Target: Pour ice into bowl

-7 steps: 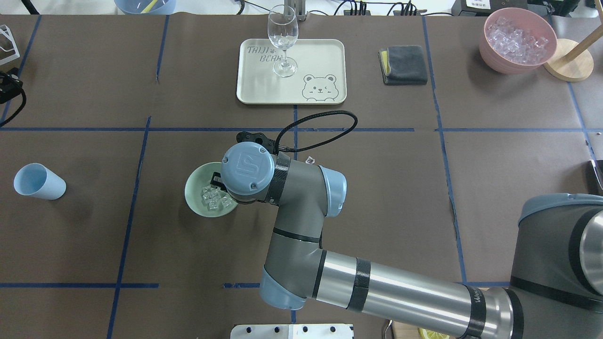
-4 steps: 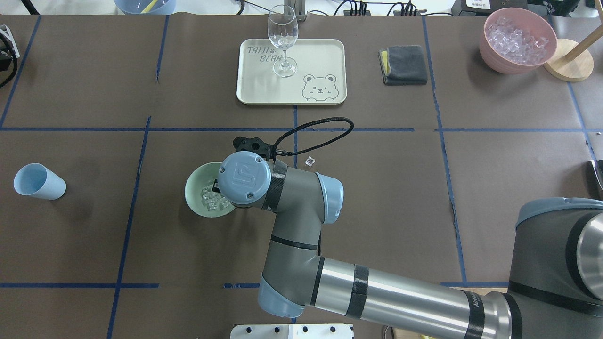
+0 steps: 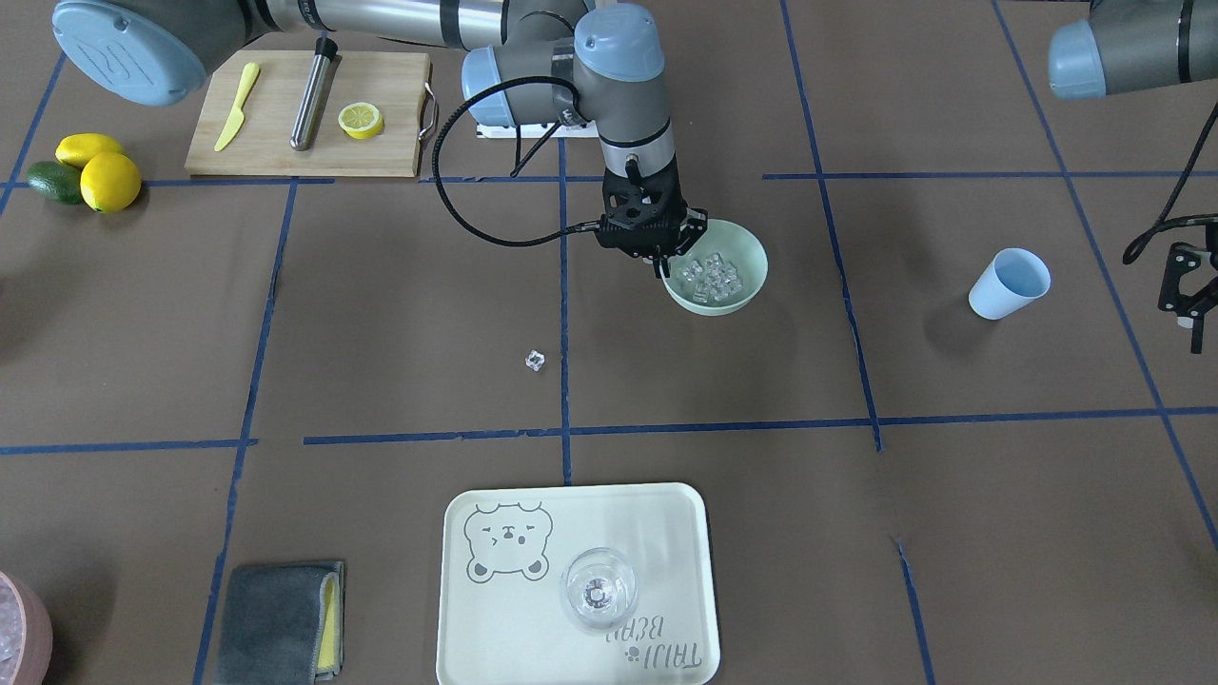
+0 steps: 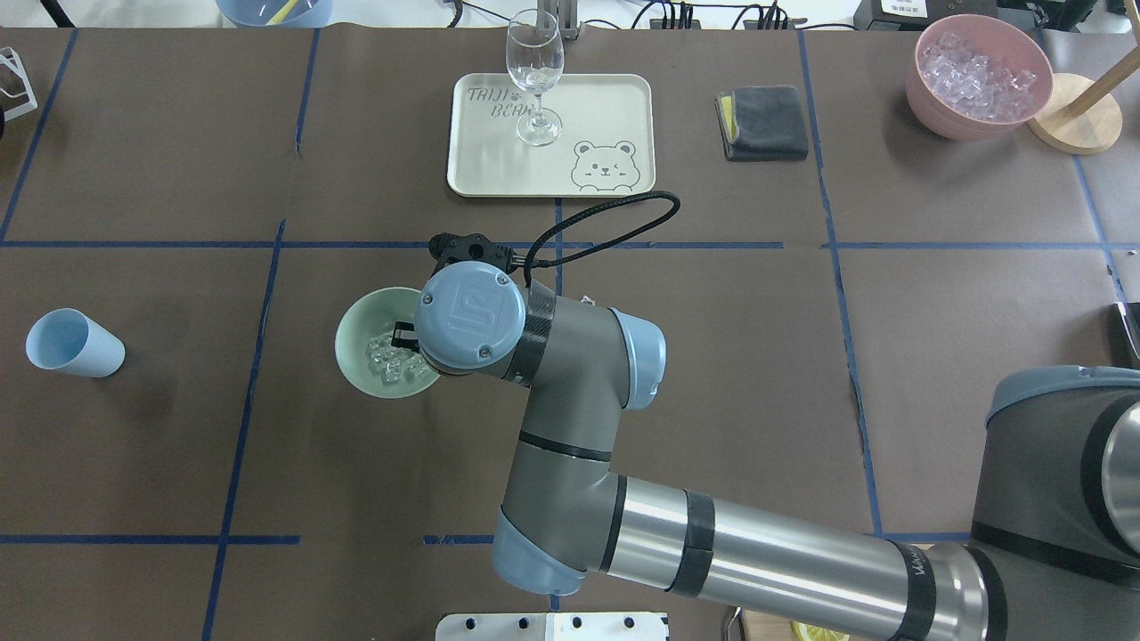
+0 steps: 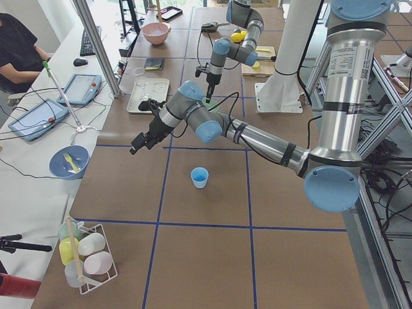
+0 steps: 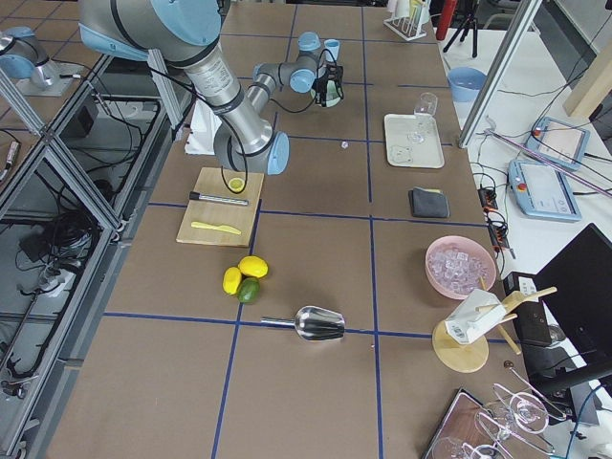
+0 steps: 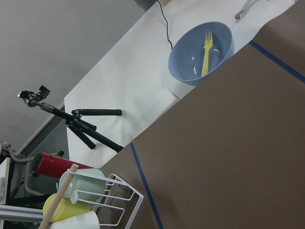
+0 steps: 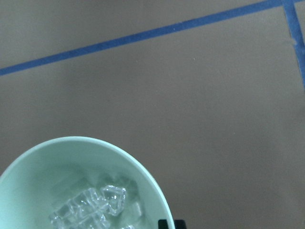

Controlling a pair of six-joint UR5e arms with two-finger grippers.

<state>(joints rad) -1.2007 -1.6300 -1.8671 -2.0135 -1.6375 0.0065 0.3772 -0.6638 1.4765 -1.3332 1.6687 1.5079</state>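
The right gripper (image 3: 658,264), seemingly pinched shut on the rim of the bowl (image 3: 723,303), has shifted it along, with the ice (image 3: 712,276) already lying just beside its fingers, so the pour looks done.

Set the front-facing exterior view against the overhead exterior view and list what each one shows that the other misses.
Front-facing only: most of the cutting board with a lemon half, and the left gripper at the frame's edge. Overhead only: the wooden stand base and a blue bowl at the far edge. Both: the mint bowl holding ice, the right gripper at its rim, the blue cup, a stray ice cube on the table, and the tray with the glass.
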